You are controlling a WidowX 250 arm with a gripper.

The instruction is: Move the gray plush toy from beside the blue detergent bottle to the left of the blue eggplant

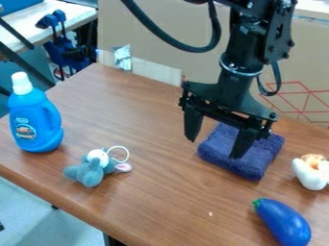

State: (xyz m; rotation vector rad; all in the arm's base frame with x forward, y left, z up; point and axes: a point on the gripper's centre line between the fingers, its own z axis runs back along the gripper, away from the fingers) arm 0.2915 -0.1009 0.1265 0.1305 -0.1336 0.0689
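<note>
Nearest the camera: blue toy eggplant point(283, 223), resting on the wooden table point(160, 206). Gripper point(214, 148): fingers parted wide, grasping nothing; contact with the towel cannot be confirmed. Assessed stage: ahead of any grasp; one on the towel would call for centring, then lowering. Folded dark-blue towel point(254, 156): on the table, partly behind the gripper's fingers. Blue bottle point(35, 120): upright, far left. Grey plush toy point(93, 170): near the bottle. White toy point(310, 174): beside the towel.
</note>
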